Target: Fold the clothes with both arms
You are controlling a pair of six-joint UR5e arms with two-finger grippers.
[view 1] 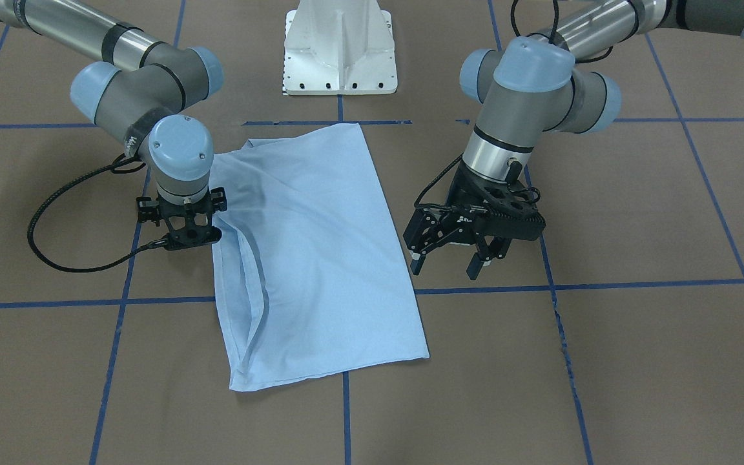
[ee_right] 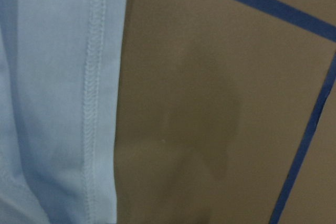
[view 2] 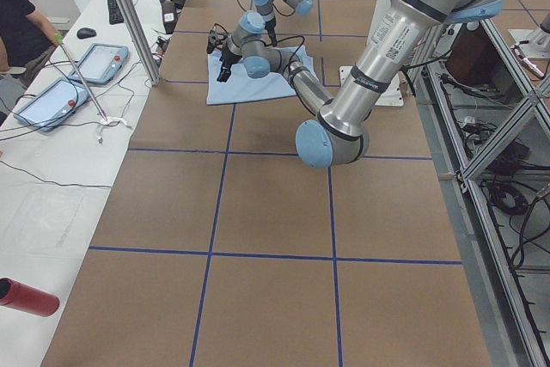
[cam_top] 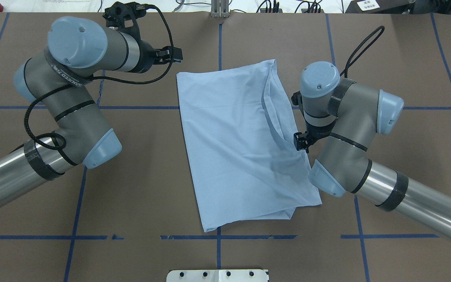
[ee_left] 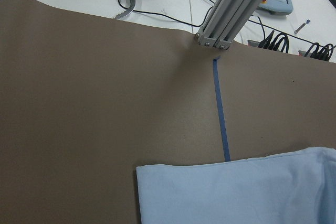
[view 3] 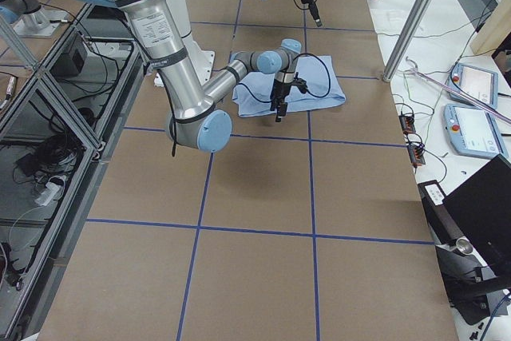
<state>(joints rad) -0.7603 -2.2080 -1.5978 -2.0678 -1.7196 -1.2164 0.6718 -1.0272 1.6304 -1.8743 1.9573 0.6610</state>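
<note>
T-shirt [view 1: 320, 258]: folded to a narrow panel, flat mid-table [view 1: 604, 361] | left gripper [view 1: 447, 258]: jaws spread wide, empty, hanging just beside the plain long edge, probably staged to grab | right gripper [view 1: 185, 236]: low over the hemmed edge, no grip yet

Even light, soft shadows, blurry close-up

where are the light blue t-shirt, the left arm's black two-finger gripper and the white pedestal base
light blue T-shirt [view 1: 320, 258], front-facing view, cloth's middle
black left gripper [view 1: 447, 261], front-facing view, between open fingertips
white pedestal base [view 1: 341, 51], front-facing view, centre rib
</note>
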